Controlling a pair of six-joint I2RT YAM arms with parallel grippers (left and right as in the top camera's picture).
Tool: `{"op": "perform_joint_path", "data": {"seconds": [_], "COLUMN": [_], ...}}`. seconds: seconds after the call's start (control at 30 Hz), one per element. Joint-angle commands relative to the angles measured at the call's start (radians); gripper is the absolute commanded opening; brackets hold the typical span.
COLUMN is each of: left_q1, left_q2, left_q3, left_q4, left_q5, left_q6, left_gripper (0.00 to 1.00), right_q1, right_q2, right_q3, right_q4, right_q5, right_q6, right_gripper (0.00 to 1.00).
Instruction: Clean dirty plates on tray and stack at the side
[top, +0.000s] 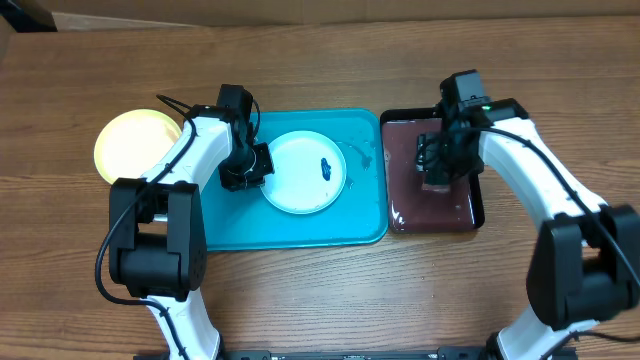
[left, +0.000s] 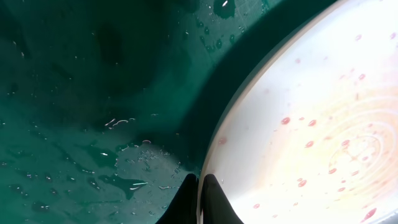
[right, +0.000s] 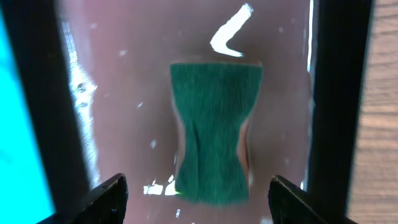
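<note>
A white plate (top: 300, 175) with a small blue smudge (top: 326, 167) lies in the middle of the turquoise tray (top: 300, 228). At the plate's left rim my left gripper (top: 258, 165) is shut on it. The left wrist view shows the two fingertips of that gripper (left: 201, 186) pinching the edge of the wet, speckled plate (left: 311, 124) above the tray floor (left: 93, 93). A yellow-green plate (top: 135, 145) rests on the table left of the tray. My right gripper (top: 437, 172) hangs open over a green sponge (right: 214, 143), with its fingers (right: 111, 193) wide of both sides.
The sponge lies in a small black tray (top: 478, 215) holding reddish-brown water, right against the turquoise tray's right side. Water drops cover the turquoise tray's floor. Bare wooden table lies around both trays.
</note>
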Motion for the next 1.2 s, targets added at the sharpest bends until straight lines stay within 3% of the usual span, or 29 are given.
{"op": "perform_joint_path", "data": {"seconds": [0.0,0.13,0.23,0.37,0.53,0.67,1.17], "left_q1": [-0.002,-0.002,-0.002,0.001,0.034,0.074,0.145], "left_q2": [-0.032,-0.032,-0.032,-0.032,-0.032,-0.032,-0.032], "left_q3": [0.008,0.008,0.008,0.008,0.008,0.008,-0.026], "left_q4": [0.001,0.002,0.005,0.021,0.035,0.034,0.033], "left_q5": [0.005,0.005,0.005,0.025,0.208,0.294,0.387], "left_q6": [-0.003,-0.003,-0.003,0.010,0.106,0.132,0.180], "left_gripper": [0.04,0.04,0.04,0.05,0.04,0.04,0.04], "right_q1": [0.006,0.006,0.007,0.006,0.006,0.007,0.006], "right_q2": [0.047,0.090,0.112,0.119,0.119,0.119,0.119], "right_q3": [0.003,0.003,0.003,0.003,0.003,0.003,0.004], "right_q4": [0.024,0.041,0.046,0.047,0.044,0.043,0.040], "right_q5": [0.048,0.047,0.040,0.014,0.013,0.013,-0.041], "right_q6": [0.016,0.015,0.015,0.015,0.015,0.015,0.003], "right_gripper": [0.73,0.64,0.32,0.30,0.31,0.05,0.04]}}
